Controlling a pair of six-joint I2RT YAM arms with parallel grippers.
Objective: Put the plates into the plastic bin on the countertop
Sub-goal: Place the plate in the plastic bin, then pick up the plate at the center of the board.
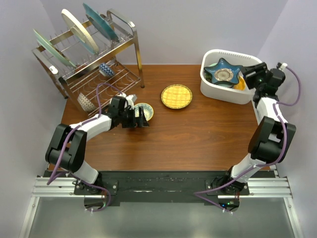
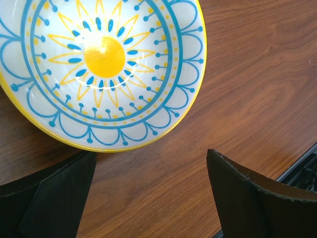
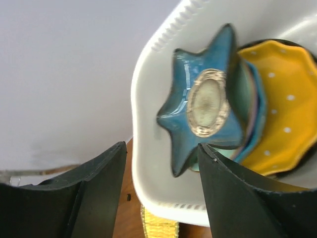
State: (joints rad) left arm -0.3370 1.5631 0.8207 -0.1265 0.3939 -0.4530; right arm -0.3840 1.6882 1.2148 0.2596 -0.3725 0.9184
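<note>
Now the right gripper [image 3: 161,148] is apart beside the bin [image 1: 225,93], star plate [image 3: 203,104] inside. The left gripper [image 2: 151,153] is wide apart by the bowl [image 2: 99,64].

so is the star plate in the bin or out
In. The star plate lies on top of the stack inside the bin.

A robotics test cell dressed as a kitchen is indicated. A wood-grain countertop [image 1: 198,139] is enclosed by plain white panels [image 1: 198,29]; a wire dish rack [image 1: 94,74] is set on it, and an aluminium rail [image 1: 277,186] is mounted along its near edge.
</note>
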